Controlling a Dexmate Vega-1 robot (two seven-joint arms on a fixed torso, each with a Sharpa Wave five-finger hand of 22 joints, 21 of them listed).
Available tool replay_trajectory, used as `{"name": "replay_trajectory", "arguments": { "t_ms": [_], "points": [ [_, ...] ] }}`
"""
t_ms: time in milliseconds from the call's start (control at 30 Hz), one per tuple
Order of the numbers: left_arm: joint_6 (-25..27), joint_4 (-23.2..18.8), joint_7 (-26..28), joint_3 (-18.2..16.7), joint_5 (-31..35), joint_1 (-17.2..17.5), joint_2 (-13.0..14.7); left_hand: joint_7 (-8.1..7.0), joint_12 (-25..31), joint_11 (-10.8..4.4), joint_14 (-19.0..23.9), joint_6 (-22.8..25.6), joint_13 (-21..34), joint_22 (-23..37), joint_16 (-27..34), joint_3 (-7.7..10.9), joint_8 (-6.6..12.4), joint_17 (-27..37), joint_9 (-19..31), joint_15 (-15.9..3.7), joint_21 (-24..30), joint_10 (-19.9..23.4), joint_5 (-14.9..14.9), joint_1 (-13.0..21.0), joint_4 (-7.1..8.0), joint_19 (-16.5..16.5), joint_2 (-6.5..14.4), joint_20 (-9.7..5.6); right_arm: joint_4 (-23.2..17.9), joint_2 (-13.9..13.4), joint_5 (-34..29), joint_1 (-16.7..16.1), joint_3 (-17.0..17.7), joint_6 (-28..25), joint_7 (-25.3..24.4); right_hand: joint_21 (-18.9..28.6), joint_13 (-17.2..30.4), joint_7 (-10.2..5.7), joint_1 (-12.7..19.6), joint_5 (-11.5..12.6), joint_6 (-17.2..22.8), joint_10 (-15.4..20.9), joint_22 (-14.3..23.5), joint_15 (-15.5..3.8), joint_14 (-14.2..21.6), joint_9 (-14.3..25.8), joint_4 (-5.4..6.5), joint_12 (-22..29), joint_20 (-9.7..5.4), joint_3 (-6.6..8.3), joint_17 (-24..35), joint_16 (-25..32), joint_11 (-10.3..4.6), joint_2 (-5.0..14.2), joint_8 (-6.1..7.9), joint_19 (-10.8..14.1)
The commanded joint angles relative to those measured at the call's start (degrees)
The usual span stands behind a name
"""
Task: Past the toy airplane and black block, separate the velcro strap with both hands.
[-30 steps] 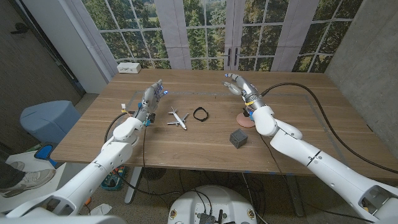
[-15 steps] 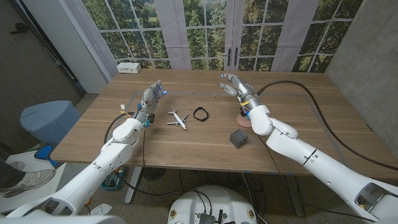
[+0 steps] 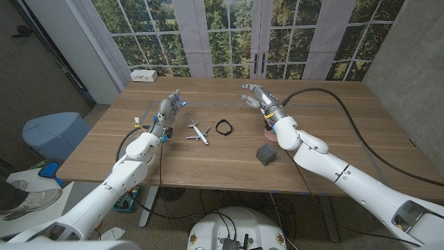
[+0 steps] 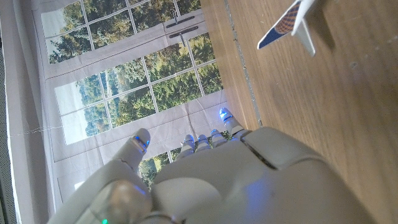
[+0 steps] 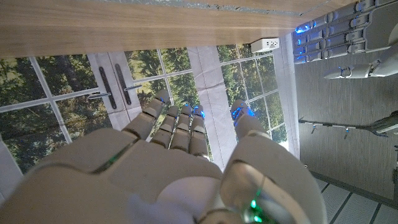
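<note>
The velcro strap (image 3: 223, 126) is a small black loop lying on the table's middle. Just to its left lies the white toy airplane (image 3: 198, 131), whose tail (image 4: 292, 22) shows in the left wrist view. The black block (image 3: 266, 154) stands nearer the front, to the strap's right. My left hand (image 3: 170, 105) stands left of the airplane, fingers stretched out, holding nothing (image 4: 205, 180). My right hand (image 3: 257, 96) hovers beyond and right of the strap, fingers apart and empty (image 5: 180, 168).
A pink disc (image 3: 272, 136) lies by my right forearm, just past the block. A white box (image 3: 143, 75) sits at the far left corner of the table (image 3: 208, 163). A thick black cable (image 3: 333, 104) runs over the right side. Windows stand behind.
My right hand has moved left, toward the far side of the strap. The left hand, strap, airplane and block have stayed put.
</note>
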Motion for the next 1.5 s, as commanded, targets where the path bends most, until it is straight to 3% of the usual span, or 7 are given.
{"name": "replay_trajectory", "arguments": {
  "t_ms": [33,200,867,1167,1500],
  "points": [
    [0.7,-0.9,0.8,0.0,0.3,0.5,0.2,0.20,-0.2,-0.11,-2.4,0.1,0.1,0.2,-0.1,0.23,-0.11,0.1,0.3,-0.15,-0.4,-2.4,0.2,-0.8,-0.09,-0.5,3.2,0.06,1.9,0.9,-1.4,1.4,-1.8,-0.4,1.2,-0.1,0.1,-0.55,1.1,0.2,0.2,0.1,0.1,-2.32,-0.3,0.2,0.01,-0.2,-0.39,-0.06,0.1,-0.2,-0.48,0.01,0.01,-0.1],
    [0.7,-1.0,0.8,0.0,0.2,0.5,0.1,0.21,-0.2,-0.15,-2.4,0.1,0.1,0.2,0.0,0.23,-0.11,0.1,0.3,-0.14,-0.5,-2.4,0.2,-0.8,-0.09,-0.4,3.2,0.06,2.5,1.0,-1.8,1.7,-2.4,-0.4,1.5,-0.1,0.2,-0.51,1.8,0.3,0.1,0.2,0.1,-2.06,-0.3,0.2,-0.17,-0.3,0.19,-0.06,0.0,-0.4,-0.55,-0.01,-0.06,0.1],
    [0.9,-1.0,0.9,0.3,0.5,0.3,0.0,0.25,-0.2,-0.15,-2.4,0.0,0.1,0.3,-0.1,0.25,-0.13,0.1,0.3,-0.16,-1.0,-2.4,0.2,-0.8,-0.08,-0.3,3.2,0.08,3.4,1.3,-3.9,2.8,-4.4,-1.5,3.2,-0.2,0.2,-0.83,3.0,0.3,0.1,0.1,0.1,-2.26,-0.3,0.2,-0.12,-0.4,0.20,-0.36,-0.1,-0.7,-0.68,-0.10,-0.04,0.1],
    [0.7,-0.7,0.5,0.2,0.3,0.3,0.0,0.25,-0.2,-0.11,-2.4,0.1,0.1,0.3,-0.1,0.26,-0.12,0.1,0.3,-0.17,-1.2,-2.4,0.2,-0.9,-0.08,-0.2,3.2,0.11,4.2,1.9,-5.2,3.5,-5.7,-2.4,4.0,-0.3,0.3,-1.21,3.5,0.3,0.5,0.8,0.1,-2.59,-0.2,0.3,-0.01,-0.3,0.35,-0.59,-0.1,-0.8,-1.46,-0.06,0.10,0.1],
    [0.6,-0.1,0.0,0.0,-0.1,0.1,0.1,0.24,-0.2,0.01,-2.4,0.1,0.1,0.3,-0.1,0.27,-0.13,0.1,0.3,-0.16,-1.4,-2.4,0.2,-0.9,-0.08,-0.1,3.2,0.12,6.3,3.3,-6.5,5.1,-7.5,-3.2,5.0,-0.1,0.3,-1.16,4.3,0.4,1.2,1.5,0.1,-2.22,0.3,0.3,-0.25,-0.1,1.14,-0.59,-0.2,-0.8,-1.03,-0.08,0.32,0.8]
  ]
}}
